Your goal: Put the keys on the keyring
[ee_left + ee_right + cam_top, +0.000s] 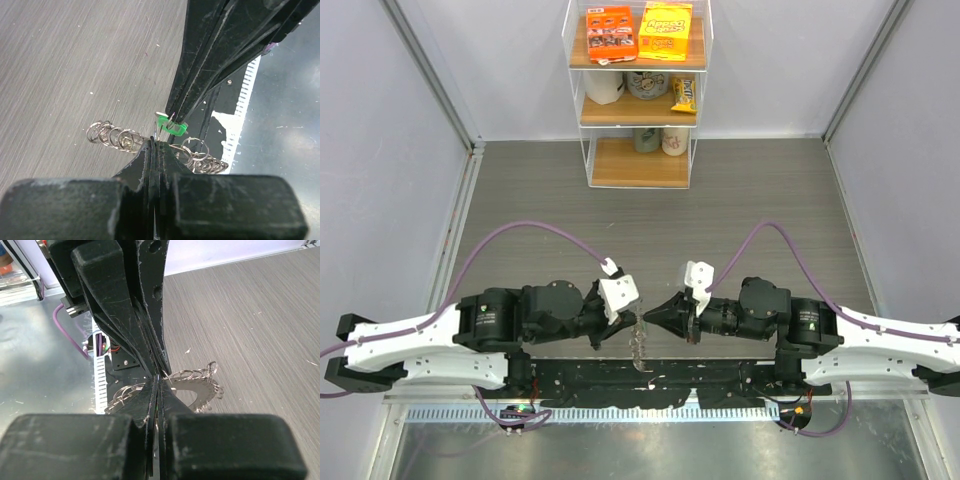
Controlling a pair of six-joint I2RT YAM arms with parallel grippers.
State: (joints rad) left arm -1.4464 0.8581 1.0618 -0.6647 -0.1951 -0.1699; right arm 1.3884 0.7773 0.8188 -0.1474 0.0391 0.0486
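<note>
My two grippers meet tip to tip near the table's near edge. My left gripper (632, 318) (155, 144) is shut on a thin wire of the keyring (640, 346), whose small silvery rings hang to either side (112, 135). In the right wrist view the keyring (202, 390) shows as a toothed metal wreath with a hollow centre, lying just behind the tips. My right gripper (650, 312) (158, 382) is shut on the green-headed key (170, 126), held right against the keyring at the left fingertips. The black-headed key is out of view.
A clear shelf unit (640, 95) with snack boxes and cups stands at the far back centre. A black mounting rail (620, 380) and a metal ledge (640, 445) run along the near edge. Grey walls close in both sides.
</note>
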